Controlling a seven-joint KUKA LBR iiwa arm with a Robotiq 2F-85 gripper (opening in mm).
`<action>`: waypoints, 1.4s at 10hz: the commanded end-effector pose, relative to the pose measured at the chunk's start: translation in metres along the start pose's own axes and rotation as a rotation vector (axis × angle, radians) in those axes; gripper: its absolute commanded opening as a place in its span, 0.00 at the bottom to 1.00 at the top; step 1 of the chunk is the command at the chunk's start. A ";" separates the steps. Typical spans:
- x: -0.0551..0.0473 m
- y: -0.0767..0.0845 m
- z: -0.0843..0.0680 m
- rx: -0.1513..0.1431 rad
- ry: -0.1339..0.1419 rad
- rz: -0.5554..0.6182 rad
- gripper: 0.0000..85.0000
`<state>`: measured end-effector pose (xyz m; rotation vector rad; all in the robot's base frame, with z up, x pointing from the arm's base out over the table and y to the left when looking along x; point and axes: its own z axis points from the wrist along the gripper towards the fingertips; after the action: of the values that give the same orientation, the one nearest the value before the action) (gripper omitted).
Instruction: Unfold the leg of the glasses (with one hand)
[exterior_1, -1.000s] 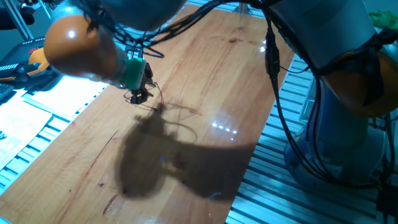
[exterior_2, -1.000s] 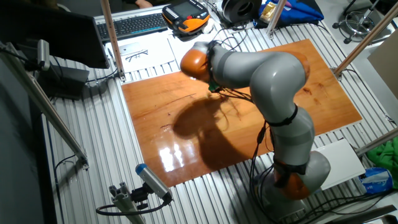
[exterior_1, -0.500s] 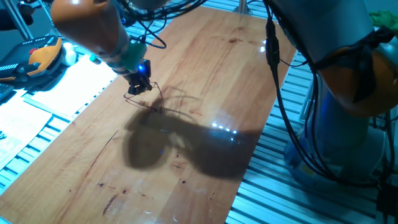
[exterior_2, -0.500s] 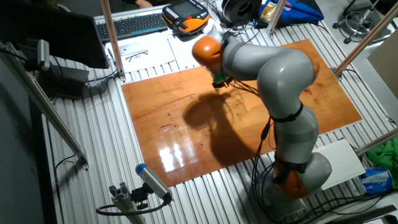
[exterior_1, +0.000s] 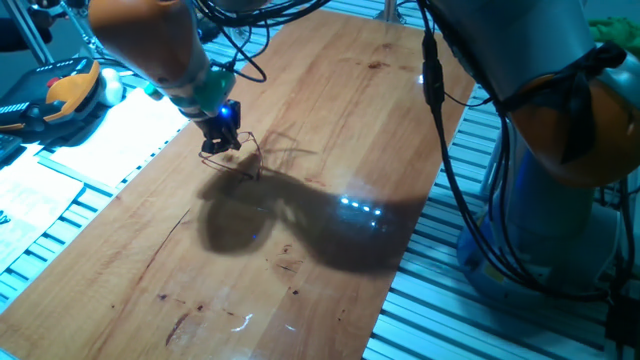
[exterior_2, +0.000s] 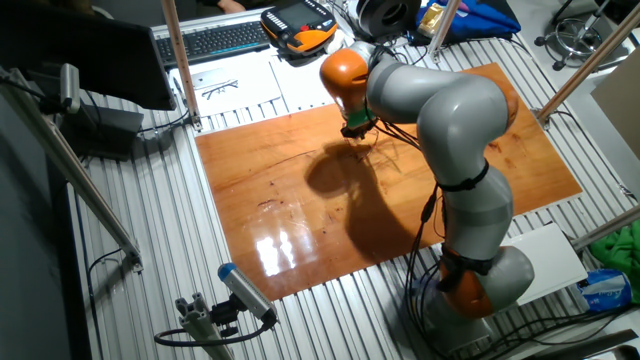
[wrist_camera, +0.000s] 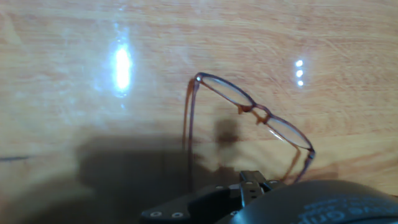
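On the wooden tabletop (exterior_1: 330, 120), near its far left edge in one fixed view, the glasses (exterior_1: 245, 158) are seen as a thin reddish-brown wire frame, just beside and below the hand (exterior_1: 222, 135). From the hand view, the glasses (wrist_camera: 252, 115) are shown standing with the two oval lenses tilted, one leg stretched back toward the camera and the other partly hidden behind the black housing. Whether the jaws are closed on a leg cannot be told. A blue light is seen on the hand.
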<state>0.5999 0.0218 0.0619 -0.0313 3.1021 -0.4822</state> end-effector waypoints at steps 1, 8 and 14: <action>0.000 0.003 0.002 -0.002 -0.004 0.006 0.00; -0.004 0.019 0.007 -0.022 0.001 0.036 0.00; -0.008 0.025 0.014 -0.063 0.020 0.062 0.00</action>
<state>0.6071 0.0415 0.0405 0.0706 3.1263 -0.3832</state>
